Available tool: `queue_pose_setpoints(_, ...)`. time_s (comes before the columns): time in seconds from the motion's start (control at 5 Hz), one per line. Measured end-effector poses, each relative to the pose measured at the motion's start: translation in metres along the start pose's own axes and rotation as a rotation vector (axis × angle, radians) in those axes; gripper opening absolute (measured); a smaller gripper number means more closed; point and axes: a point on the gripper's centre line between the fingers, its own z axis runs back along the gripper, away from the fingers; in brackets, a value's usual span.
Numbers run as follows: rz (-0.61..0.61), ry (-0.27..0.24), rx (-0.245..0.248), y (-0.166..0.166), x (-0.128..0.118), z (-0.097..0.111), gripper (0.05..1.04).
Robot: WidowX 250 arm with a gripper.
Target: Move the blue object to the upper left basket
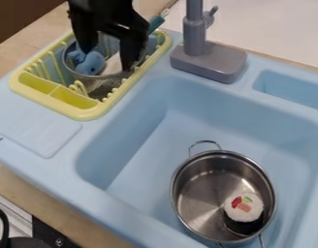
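Claw: the black claw (108, 61) hangs over the yellow basket at the upper left, its two fingers spread apart and gripping nothing; one tip is just by the blue object, the other over the basket's sink side.
Blue object: the soft-looking blue object (90, 63) lies in a metal strainer (99, 77) inside the basket, toward the strainer's left side.
Basket: the yellow basket (83, 114), lined with prongs and fitted with two small compartments at its near end, sits on the sink's upper left ledge.
Strainer: a white item (114, 65) rests inside, right of the blue object.
Teal handle: a teal handle (155, 23) leans out at the basket's far right corner.
Faucet: the gray faucet (209, 60) stands behind the basin, right of the basket, its lever at the upper right.
Sink: the light-blue sink (145, 133) has a shallow recess at the far right and is set in a wooden counter (64, 206).
Pot: a two-handled steel pot (203, 208) stands upright in the basin, holding a white-topped, dark-sided toy (245, 207) with red and green marks.
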Motion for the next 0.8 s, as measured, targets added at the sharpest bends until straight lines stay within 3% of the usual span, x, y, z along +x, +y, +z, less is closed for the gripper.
queue_pose_setpoints(0.2, -0.039, -0.017, -0.063, -0.008, -0.011, 0.015, 0.999)
queue_pose_setpoints(0.4, -0.132, -0.055, -0.186, -0.022, -0.026, 0.028, 0.999)
queue_pose_setpoints(0.6, -0.239, -0.070, -0.249, -0.036, -0.045, 0.032, 0.999)
queue_pose_setpoints(0.8, -0.275, -0.065, -0.243, -0.040, -0.064, 0.036, 0.999)
